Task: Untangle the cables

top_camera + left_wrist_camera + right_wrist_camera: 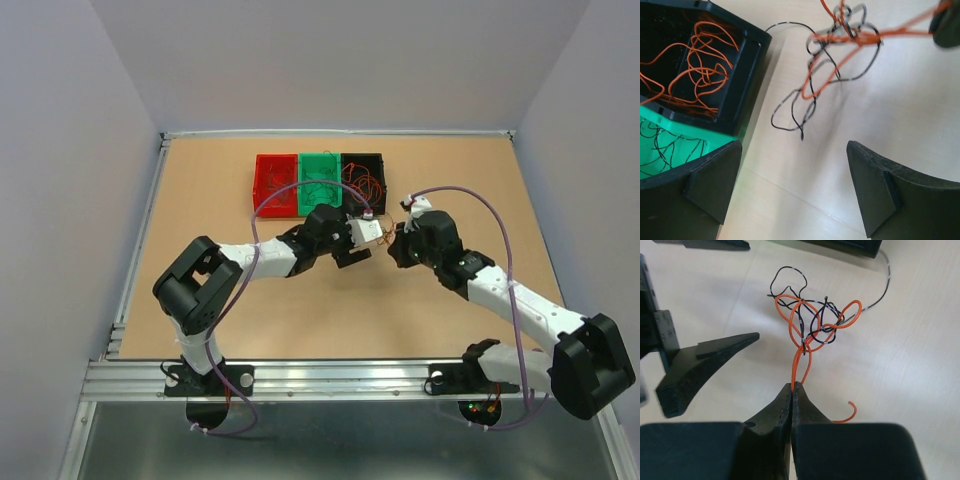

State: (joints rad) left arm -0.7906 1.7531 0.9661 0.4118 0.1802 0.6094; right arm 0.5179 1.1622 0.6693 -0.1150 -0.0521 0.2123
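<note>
The cables (810,320) form a small clump of thin orange and black wires hanging in the air, just in front of the black bin (747,75). My right gripper (792,386) is shut on an orange wire that leads out of the clump, and a short orange end curls out beside its jaws. In the left wrist view the cables (840,50) lie ahead of my left gripper (795,170), which stands wide open with only bare table between its fingers. From above, the left gripper (372,235) and the right gripper (397,240) face each other closely.
A red bin (258,185), a green bin (320,157) and a black bin (362,157) stand in a row at the back. The black bin holds orange wires (695,65), and the green bin (690,127) holds dark wires. One finger (705,362) of the left gripper sits left of the clump.
</note>
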